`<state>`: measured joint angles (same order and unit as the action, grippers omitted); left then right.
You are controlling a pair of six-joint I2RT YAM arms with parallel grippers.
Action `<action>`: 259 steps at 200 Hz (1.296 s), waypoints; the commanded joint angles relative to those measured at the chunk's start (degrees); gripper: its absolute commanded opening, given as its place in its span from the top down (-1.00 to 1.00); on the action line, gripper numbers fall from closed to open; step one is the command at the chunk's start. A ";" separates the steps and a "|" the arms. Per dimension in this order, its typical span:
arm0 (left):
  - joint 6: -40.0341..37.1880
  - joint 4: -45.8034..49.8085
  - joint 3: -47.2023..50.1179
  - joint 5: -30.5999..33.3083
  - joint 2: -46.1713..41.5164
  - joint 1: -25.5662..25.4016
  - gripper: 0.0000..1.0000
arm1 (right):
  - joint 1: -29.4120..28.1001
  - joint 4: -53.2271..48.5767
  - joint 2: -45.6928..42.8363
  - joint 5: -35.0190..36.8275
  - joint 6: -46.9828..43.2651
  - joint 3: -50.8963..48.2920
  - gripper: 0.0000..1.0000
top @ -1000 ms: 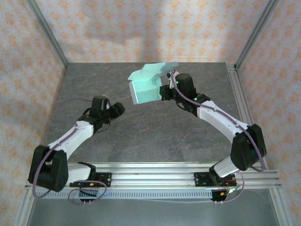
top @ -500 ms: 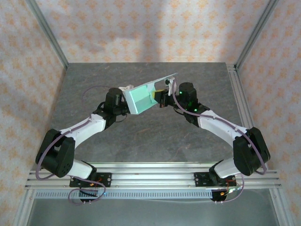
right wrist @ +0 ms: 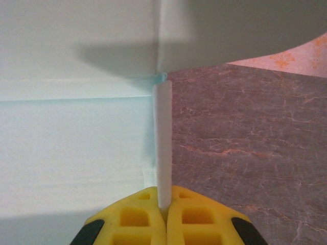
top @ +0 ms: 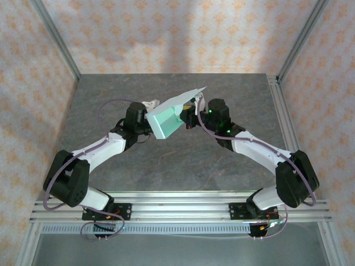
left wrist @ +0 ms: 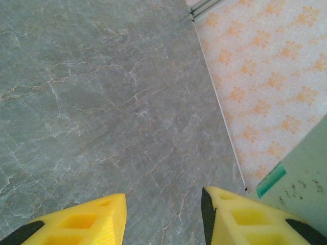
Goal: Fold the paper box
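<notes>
Just one paper box (top: 165, 121), two grippers: right gripper (right wrist: 164, 212) pinching its flap edge, left gripper (left wrist: 163, 217) spread empty beside it, half-hidden overhead.

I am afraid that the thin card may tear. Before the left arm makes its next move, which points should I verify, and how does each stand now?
1. Right gripper shut on a panel of the paper box: ok.
2. Left gripper jaws apart, nothing between them: ok.
3. Box edge inside the left gripper's gap: not ok; it lies beside one finger, outside the gap.
4. That finger touching the box: cannot tell.
5. Card near the right grip free of tears: ok.
</notes>
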<state>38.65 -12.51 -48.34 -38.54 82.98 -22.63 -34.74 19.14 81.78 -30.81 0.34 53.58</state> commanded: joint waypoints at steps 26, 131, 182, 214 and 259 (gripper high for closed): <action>-0.16 -3.83 -4.99 -1.88 -0.11 -0.84 0.12 | -6.04 -8.43 2.18 7.30 -11.88 2.39 1.00; -1.17 -1.94 -5.48 -1.01 -1.36 -0.84 0.12 | -10.36 -14.70 7.16 20.74 -23.76 4.91 1.00; -3.65 1.51 -3.27 1.50 -2.11 -0.52 0.10 | -9.76 -14.93 4.06 22.11 -22.58 4.45 1.00; -4.28 2.77 -1.18 2.74 -2.51 0.53 0.06 | -7.75 -15.07 1.56 18.05 -19.62 3.60 1.00; -4.52 3.52 -0.61 3.12 -3.56 1.09 0.02 | -5.75 -14.92 -1.28 14.99 -17.63 1.99 1.00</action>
<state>35.42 -6.63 -48.88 -34.87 83.02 -21.69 -41.41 7.75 81.69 -14.55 -18.00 57.34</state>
